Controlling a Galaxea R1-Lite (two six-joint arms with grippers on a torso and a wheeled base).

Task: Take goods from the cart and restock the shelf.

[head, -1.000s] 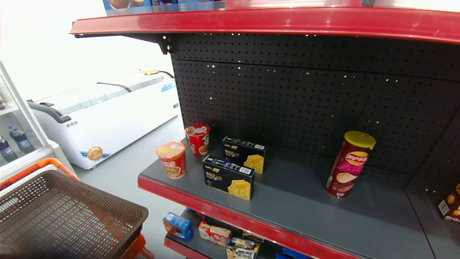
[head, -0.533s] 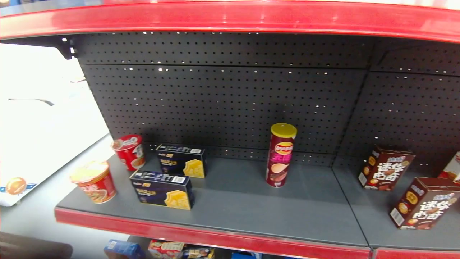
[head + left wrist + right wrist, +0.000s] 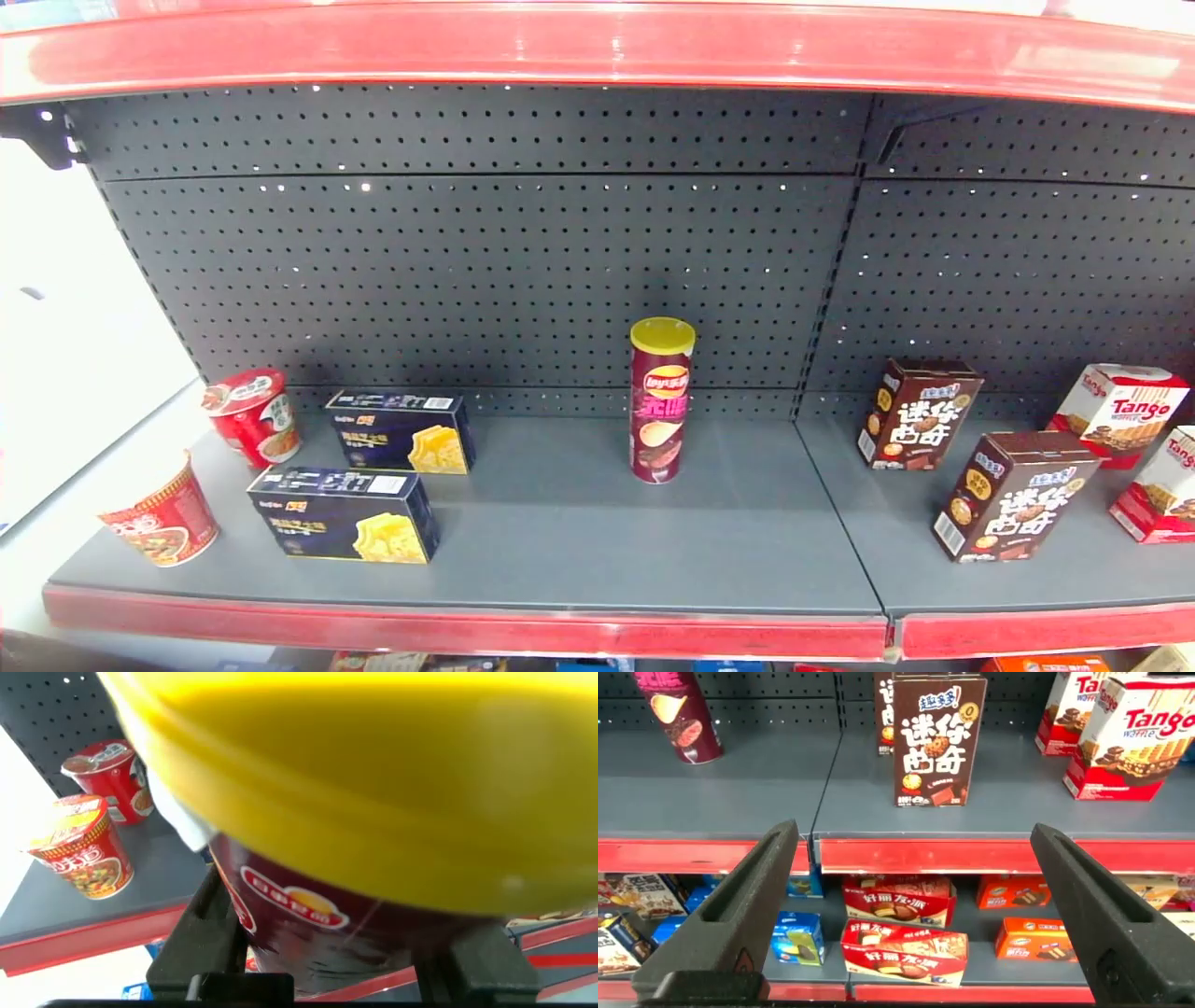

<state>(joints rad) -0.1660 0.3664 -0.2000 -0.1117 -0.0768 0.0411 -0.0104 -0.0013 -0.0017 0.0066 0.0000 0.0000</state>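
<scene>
Crisps in the left gripper (image 3: pixel 336 961): its black fingers are clamped on either side of the held tube (image 3: pixel 299 910), a glossy dark-red cylinder under a smooth yellow lid (image 3: pixel 374 775), right up against the wrist camera. Past it sits the left end of the shelf (image 3: pixel 560 532), a flat matte grey deck with a shiny red front lip and a black perforated back panel (image 3: pixel 467 261).

Over to the right gripper (image 3: pixel 920 924): its two wedge-shaped black fingers are spread wide with nothing between them, out in front of the red lip.

On the deck, a standing tube (image 3: pixel 661 401) of the same kind is upright near the middle, close to the back panel. To the left lie two dark-blue boxes, rectangular cardboard, the rear blue box (image 3: pixel 401 431) behind the front blue box (image 3: pixel 344 513). Further left are two tapered noodle cups with foil tops, the rear cup (image 3: pixel 254 418) and the front cup (image 3: pixel 161 518) by the corner. On the right-hand bay, two tall brown cartons stand upright, the rear brown carton (image 3: pixel 920 413) and the front brown carton (image 3: pixel 1013 497). Just beyond them are two red-and-white wafer boxes (image 3: pixel 1120 411). Below the lip, on the lower shelf, glossy red snack packs (image 3: pixel 906 947) lie flat, one behind the other.
</scene>
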